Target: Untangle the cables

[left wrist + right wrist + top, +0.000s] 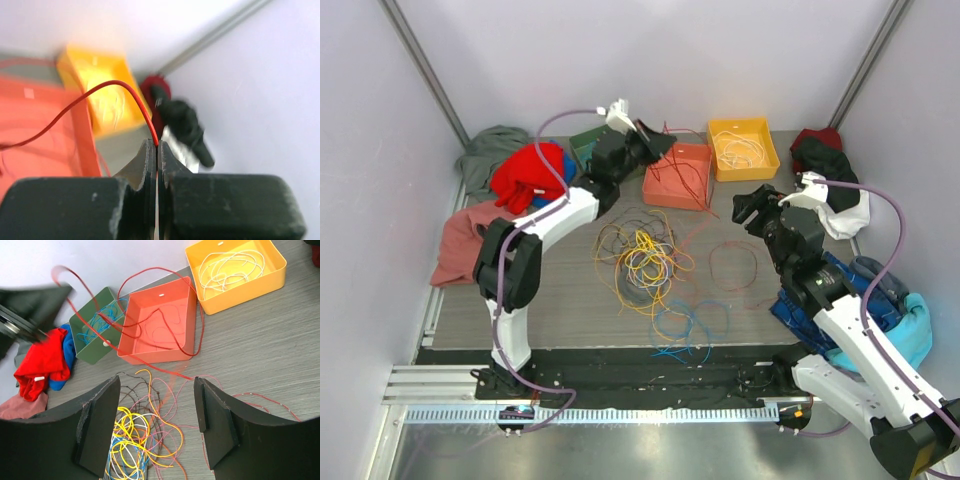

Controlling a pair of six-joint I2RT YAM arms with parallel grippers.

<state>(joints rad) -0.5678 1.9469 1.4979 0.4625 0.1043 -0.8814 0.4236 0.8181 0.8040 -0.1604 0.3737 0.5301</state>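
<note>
grey table point(570, 310) holds tangled cables point(645, 262) mid-frame — left gripper point(660, 140), upper centre, pinches a red cable point(116, 81); right gripper point(156, 390) stands open.

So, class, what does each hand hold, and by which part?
The left hand pinches a red cable between its fingertips; whether at its end cannot be told. The right hand holds nothing.

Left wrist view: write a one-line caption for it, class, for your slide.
Left tool shut on a red cable arcing toward the orange tray, yellow tray blurred behind.

Loose tangled heap of multicoloured cables point(645, 262), red cable point(115, 84) aloft
</note>
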